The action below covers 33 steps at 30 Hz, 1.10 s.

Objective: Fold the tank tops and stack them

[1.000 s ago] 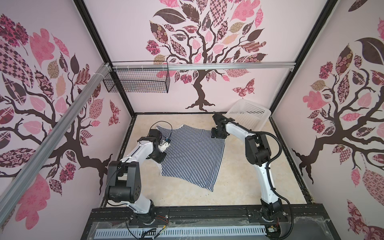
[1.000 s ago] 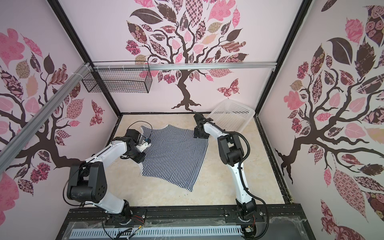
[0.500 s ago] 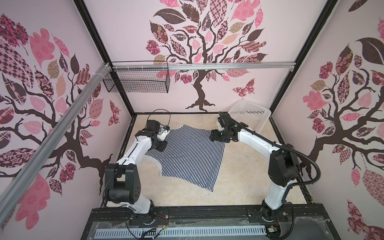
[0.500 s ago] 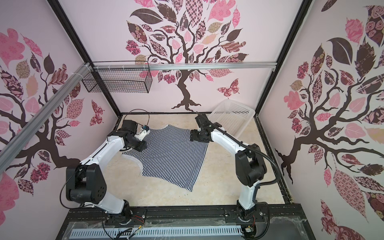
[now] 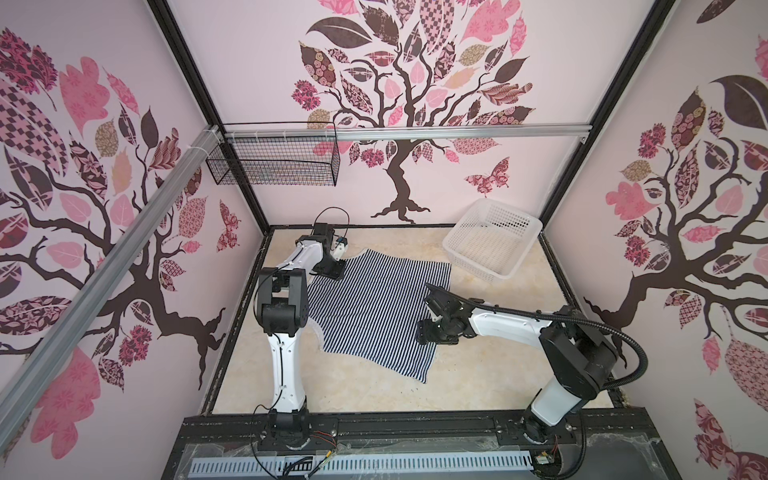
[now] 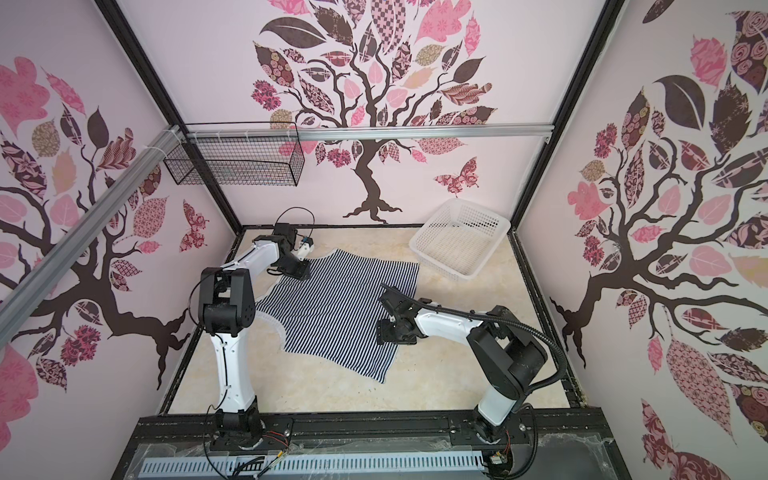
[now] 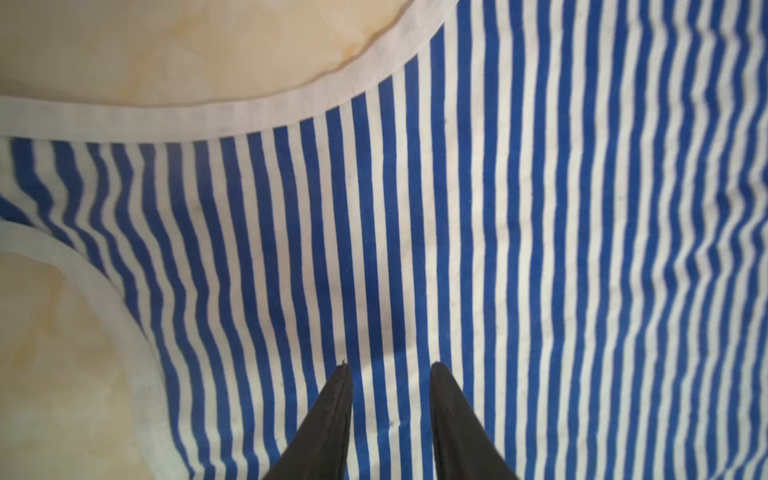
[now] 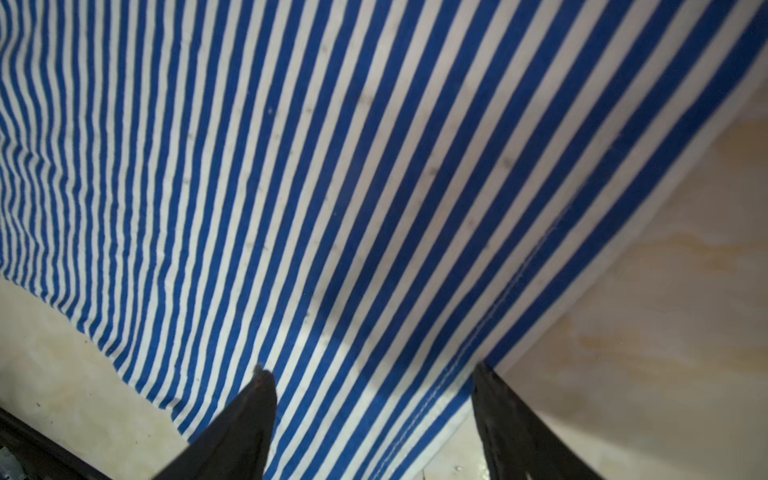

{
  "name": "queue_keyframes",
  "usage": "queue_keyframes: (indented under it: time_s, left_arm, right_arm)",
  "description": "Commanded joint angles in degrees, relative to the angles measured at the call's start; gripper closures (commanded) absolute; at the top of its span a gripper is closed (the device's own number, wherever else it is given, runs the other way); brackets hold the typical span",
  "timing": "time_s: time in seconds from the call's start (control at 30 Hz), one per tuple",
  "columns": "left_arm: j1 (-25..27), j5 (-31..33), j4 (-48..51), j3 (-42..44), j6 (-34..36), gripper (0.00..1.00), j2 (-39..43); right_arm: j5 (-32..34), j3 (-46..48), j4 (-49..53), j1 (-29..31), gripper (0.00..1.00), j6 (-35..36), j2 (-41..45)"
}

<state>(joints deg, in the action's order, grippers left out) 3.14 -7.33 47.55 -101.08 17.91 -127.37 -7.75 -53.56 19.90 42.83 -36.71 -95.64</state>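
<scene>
Pink tree-patterned walls closed round a pale counter point(image 5: 478, 374), where the one striped tank top point(image 5: 374, 307) lay spread flat and unfolded in the middle. At the top's far left shoulder strap, the left end effector point(image 7: 390, 370) had shifted farther back along the garment than a second before. Its fingers stood a narrow gap apart above the stripes, between the white armhole and neckline trims, with no cloth pinched between them as far as the wrist view showed. The right end effector point(image 8: 374, 374) had made the larger change: it had left the top's far hem corner, swung nearer, and now stood wide astride the stitched hem toward the near right corner, gripping nothing. Close beside the top's far right corner sat the white basket point(image 5: 536, 226). Spreading looked finished, and both arms seemed to be setting up fresh grips for a first fold; no stack existed yet.
</scene>
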Motion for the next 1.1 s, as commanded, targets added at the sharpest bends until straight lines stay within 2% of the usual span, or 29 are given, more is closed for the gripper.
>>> queue_keyframes:
  time_s: [0.0,0.27,0.5,0.67,0.8,1.07]
  left_arm:
    - [-0.2,2.5,0.0,-1.2,-0.1,0.65,-0.4]
    - [-0.3,10.7,-1.7,0.9,-0.3,0.65,-2.0]
    - [-0.9,13.1,-1.5,1.1,-1.2,0.65,-2.3]
    - [-1.5,15.7,-1.5,1.0,-1.1,0.65,-2.7]
    - [-2.6,17.0,-0.7,0.3,-1.4,0.65,-3.3]
    - [-3.2,14.9,-0.7,3.6,-2.1,0.66,-1.6]
  right_arm:
    - [-0.3,-0.1,-3.7,1.7,0.23,-2.5,0.1]
    - [1.9,-2.6,-2.4,5.2,0.23,-3.1,-2.1]
    - [0.5,-4.5,-3.1,6.0,0.23,-3.2,-7.0]
    - [3.6,-2.5,-0.8,5.9,0.23,-2.0,-7.4]
    - [5.4,0.4,0.2,4.5,0.23,-0.9,-6.4]
    - [5.2,6.2,-0.5,-1.5,0.22,1.8,-2.4]
